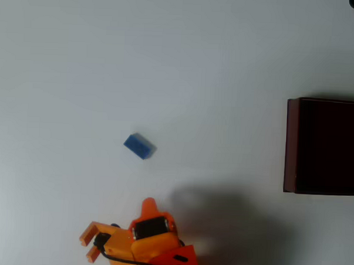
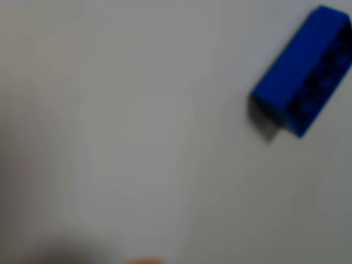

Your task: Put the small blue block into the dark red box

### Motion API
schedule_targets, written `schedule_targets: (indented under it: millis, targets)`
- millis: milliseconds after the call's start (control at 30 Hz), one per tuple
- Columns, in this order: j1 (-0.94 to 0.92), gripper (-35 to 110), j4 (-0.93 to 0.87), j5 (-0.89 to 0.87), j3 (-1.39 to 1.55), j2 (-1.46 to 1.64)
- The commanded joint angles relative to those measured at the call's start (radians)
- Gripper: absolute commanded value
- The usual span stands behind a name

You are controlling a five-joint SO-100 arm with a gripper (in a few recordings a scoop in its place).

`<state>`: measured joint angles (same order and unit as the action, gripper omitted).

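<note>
Small blue block [image 1: 139, 147] loose on tabletop [image 1: 168, 62], hand [image 1: 144, 206] near, dark red box [image 1: 291, 143] off to the side.

Overhead view: tabletop is plain pale grey-white, matte, evenly lit; soft shadow spreads at approx 4 o'clock from centre, just beside the orange arm. Block lies skewed a bit left of centre, touching nothing. Hand sits at approx 6 o'clock from the block, near but apart; one orange tip points toward it, can't tell how far open, nothing seen held. Box at 3 o'clock edge, well apart from block, cut off by frame, interior near-black. Dark bit at top right corner, unclear. Wrist view: blurry; block [image 2: 300, 71] at approx 2 o'clock on same pale surface w/ small shadow under it.
</note>
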<state>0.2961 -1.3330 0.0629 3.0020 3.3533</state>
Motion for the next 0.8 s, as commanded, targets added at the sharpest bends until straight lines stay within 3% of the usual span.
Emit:
schedule_targets:
  millis: [0,567,767]
  targets:
    - [0.009,0,-0.014,-0.002,0.003,0.003]
    - [0.009,1,-0.014,-0.003,0.003,0.003]
    - [0.002,10,-0.014,-0.175,-0.009,0.005]
